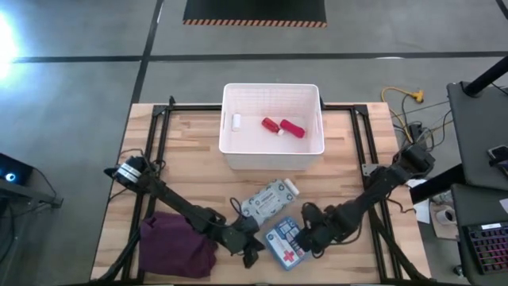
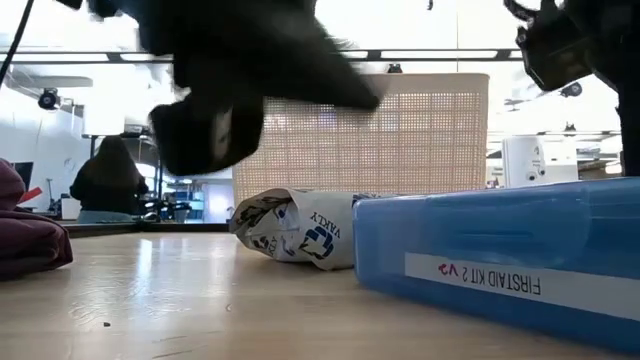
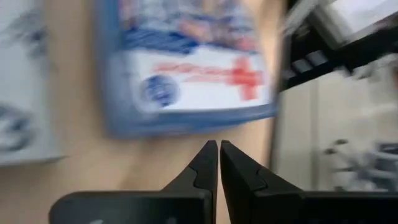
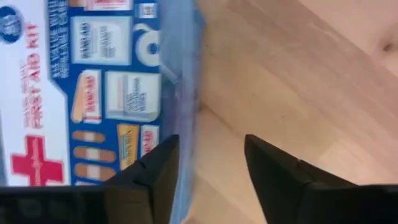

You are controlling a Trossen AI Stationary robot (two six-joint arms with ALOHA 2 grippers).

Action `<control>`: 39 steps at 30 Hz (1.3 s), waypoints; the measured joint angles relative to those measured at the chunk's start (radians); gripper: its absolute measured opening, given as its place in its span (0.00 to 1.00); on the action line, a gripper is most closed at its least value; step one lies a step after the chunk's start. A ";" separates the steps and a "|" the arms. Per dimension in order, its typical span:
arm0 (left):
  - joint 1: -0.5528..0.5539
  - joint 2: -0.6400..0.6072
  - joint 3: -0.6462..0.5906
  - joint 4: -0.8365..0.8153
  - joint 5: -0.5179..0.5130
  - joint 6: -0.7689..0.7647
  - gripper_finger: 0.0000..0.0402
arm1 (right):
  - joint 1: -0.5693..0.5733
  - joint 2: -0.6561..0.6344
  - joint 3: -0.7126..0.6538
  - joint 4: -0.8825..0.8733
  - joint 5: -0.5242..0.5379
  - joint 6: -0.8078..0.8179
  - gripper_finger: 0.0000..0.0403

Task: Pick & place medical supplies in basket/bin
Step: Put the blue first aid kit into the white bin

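Note:
The blue first-aid box [image 1: 286, 241] with a red cross lies flat near the table's near edge. My left gripper [image 1: 252, 253] is shut and hovers at the box's left side; in its wrist view its tips [image 3: 219, 152] stop just short of the box [image 3: 186, 62]. My right gripper [image 1: 305, 238] is open at the box's right side [image 4: 211, 155]. The grey-green packet [image 1: 268, 199] lies flat just beyond the box. The white slotted basket [image 1: 272, 151] stands at the far middle and holds a small white bottle [image 1: 236, 121] and two red items [image 1: 282, 126]. My right gripper stands over the box's right edge [image 4: 186, 93], one finger [image 4: 158, 171] above the box's printed top and the other [image 4: 273, 171] above the bare table. I cannot tell whether the finger touches the box.
A folded maroon cloth [image 1: 176, 245] lies at the near left corner, close by the near side of my left arm. Black frame rails [image 1: 159, 143] run along the table's left and right sides. Bare wood shows between the basket and the packet.

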 joint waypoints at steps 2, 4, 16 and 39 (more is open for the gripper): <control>0.003 0.009 0.017 0.060 -0.001 0.001 0.00 | 0.000 -0.001 -0.035 0.043 0.004 0.025 0.38; 0.013 0.028 0.033 0.065 -0.001 0.007 0.00 | -0.006 -0.003 -0.064 0.105 -0.001 0.023 0.33; 0.024 0.142 0.037 0.081 0.005 -0.045 0.00 | -0.006 -0.082 -0.128 0.191 -0.049 -0.023 0.23; 0.005 0.146 -0.002 0.049 0.015 -0.053 0.00 | 0.105 0.065 -0.128 0.404 -0.107 -0.283 0.49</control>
